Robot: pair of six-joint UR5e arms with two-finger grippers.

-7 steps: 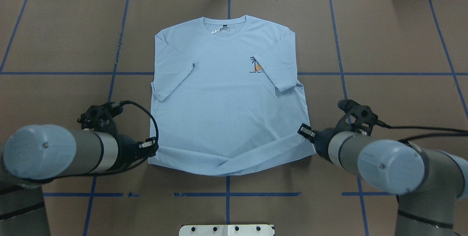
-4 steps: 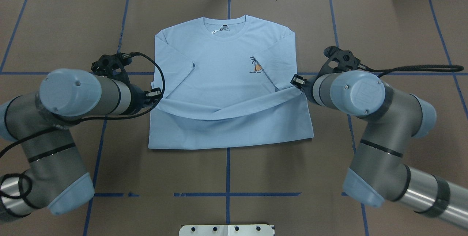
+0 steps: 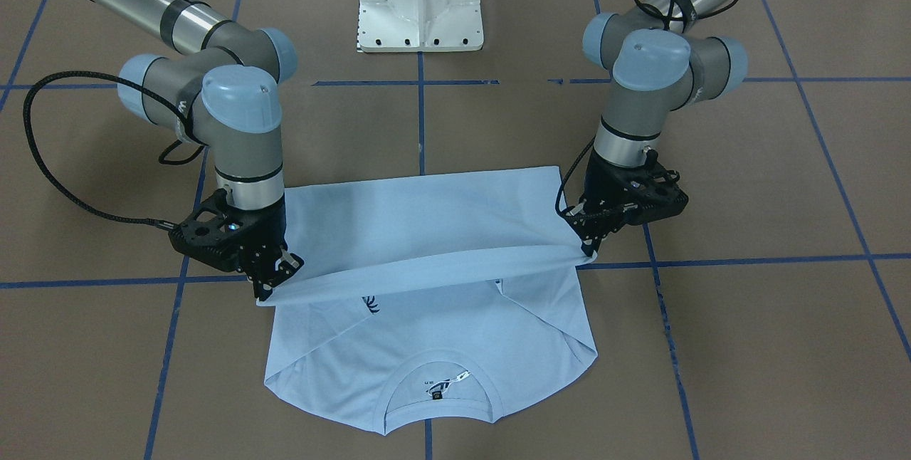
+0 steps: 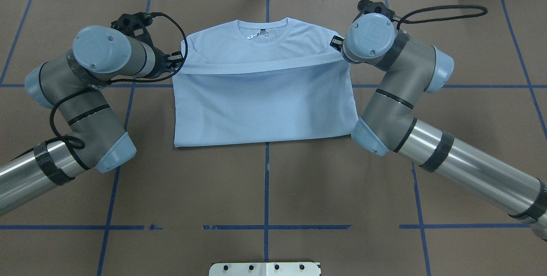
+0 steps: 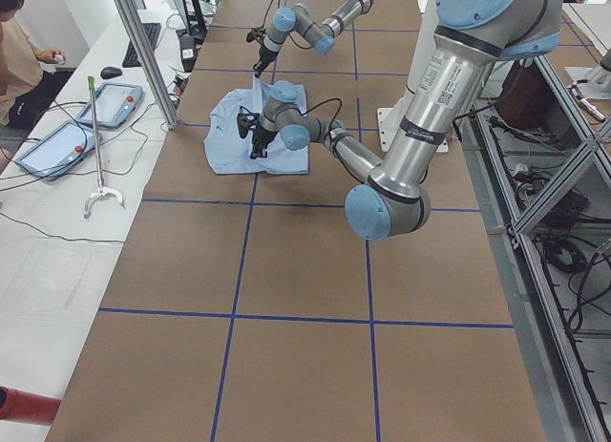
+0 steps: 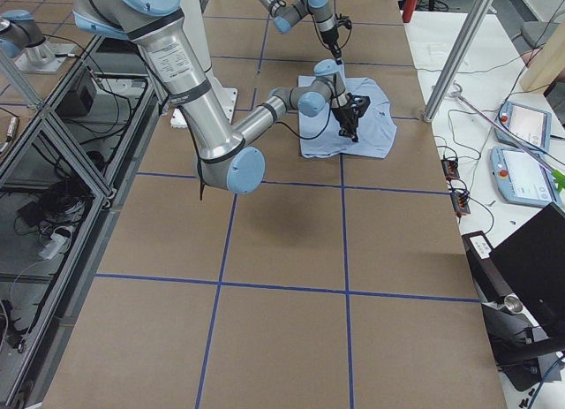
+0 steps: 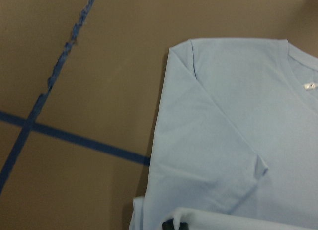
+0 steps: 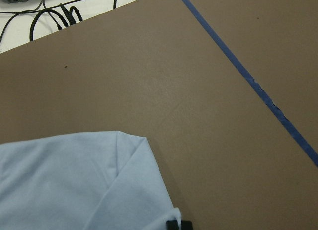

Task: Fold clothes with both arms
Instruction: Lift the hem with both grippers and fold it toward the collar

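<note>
Folding midway: left tool (image 4: 176, 60), right tool (image 3: 270, 278) each clamped on T-shirt (image 4: 265, 105) hem (image 4: 256, 67) corners. Hem raised, short of collar (image 4: 266, 43). Laydown and further folds pending.

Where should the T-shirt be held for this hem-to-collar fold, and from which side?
At both corners of the hem, each from its outer side: the left end effector and right end effector pinch there, and the edge spans evenly between.

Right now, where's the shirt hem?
Overhead view: the hem is lifted and stretched across the shirt just below the collar, pinched by the left tool at view left and the right tool at view right.
</note>
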